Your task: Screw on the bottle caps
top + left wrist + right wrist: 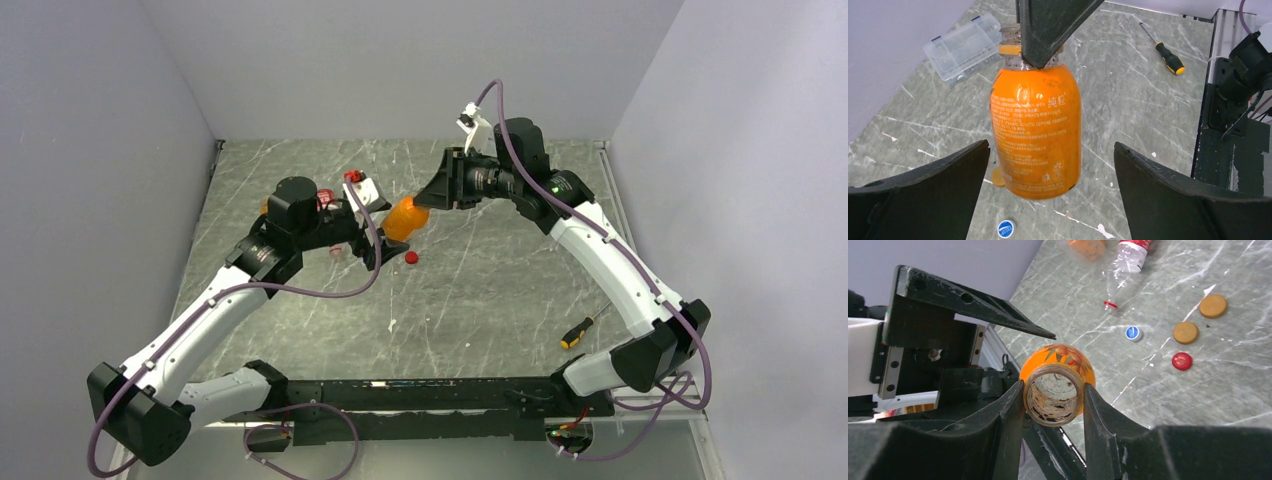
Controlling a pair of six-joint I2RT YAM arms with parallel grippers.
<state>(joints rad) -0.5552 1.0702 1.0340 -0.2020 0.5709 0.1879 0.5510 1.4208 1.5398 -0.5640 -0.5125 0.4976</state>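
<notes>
The orange bottle [1035,130] is glossy plastic, and the table [1128,100] is smooth, veined grey stone-look.

The top external view looks down from high behind the arm bases and takes in the whole marbled tabletop [480,300] from afar. The left wrist view sits close behind the left pincer [1051,150], looking across the tabletop toward the right edge, with the orange bottle [1035,130] filling its middle and the screwdriver [1164,52], also seen from above, beyond. The right wrist view looks along the right pincer [1053,395] from very near into that bottle's open mouth, and shares the blue cap [1132,333] on the tabletop with the left wrist view.
</notes>
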